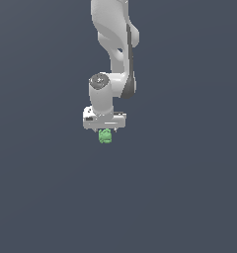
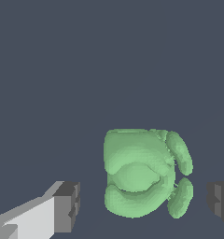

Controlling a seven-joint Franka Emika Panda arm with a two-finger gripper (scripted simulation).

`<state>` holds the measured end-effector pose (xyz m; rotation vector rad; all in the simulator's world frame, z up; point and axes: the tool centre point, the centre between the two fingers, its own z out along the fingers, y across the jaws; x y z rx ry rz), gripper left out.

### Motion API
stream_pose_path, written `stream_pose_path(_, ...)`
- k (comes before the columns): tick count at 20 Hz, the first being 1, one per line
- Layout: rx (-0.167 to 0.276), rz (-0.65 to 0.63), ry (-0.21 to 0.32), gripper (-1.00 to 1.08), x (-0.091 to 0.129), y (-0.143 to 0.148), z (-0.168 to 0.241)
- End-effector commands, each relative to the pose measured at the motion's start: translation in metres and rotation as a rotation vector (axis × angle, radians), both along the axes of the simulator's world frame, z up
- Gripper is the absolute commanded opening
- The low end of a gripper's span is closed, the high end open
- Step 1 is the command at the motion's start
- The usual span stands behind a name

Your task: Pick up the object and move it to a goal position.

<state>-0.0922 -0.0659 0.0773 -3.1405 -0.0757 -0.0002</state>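
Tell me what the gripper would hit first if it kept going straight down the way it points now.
Most likely the green object. It sits directly under the gripper, between the open jaws with a gap on each side, so they would probably straddle it. Whether the jaws already reach its level is hard to judge from either view.

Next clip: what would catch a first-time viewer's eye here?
The bright green lumpy object stands out at once against the plain dark grey background, sitting directly under the white arm's hand in the exterior view. In the wrist view the object lies between the two dark finger pads, with a clear gap on each side, so the hand is open and not touching it.
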Motion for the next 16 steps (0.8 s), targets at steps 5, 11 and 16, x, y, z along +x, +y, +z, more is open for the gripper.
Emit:
stream_pose_path(5, 0.000, 0.001, 0.001, 1.00, -0.002, 0.000, -0.028)
stream_pose_path(11, 0.000, 0.001, 0.000, 1.00, -0.001, 0.000, -0.038)
stream_pose_path(16, 0.000, 0.001, 0.000, -1.00, -0.001, 0.000, -0.038)
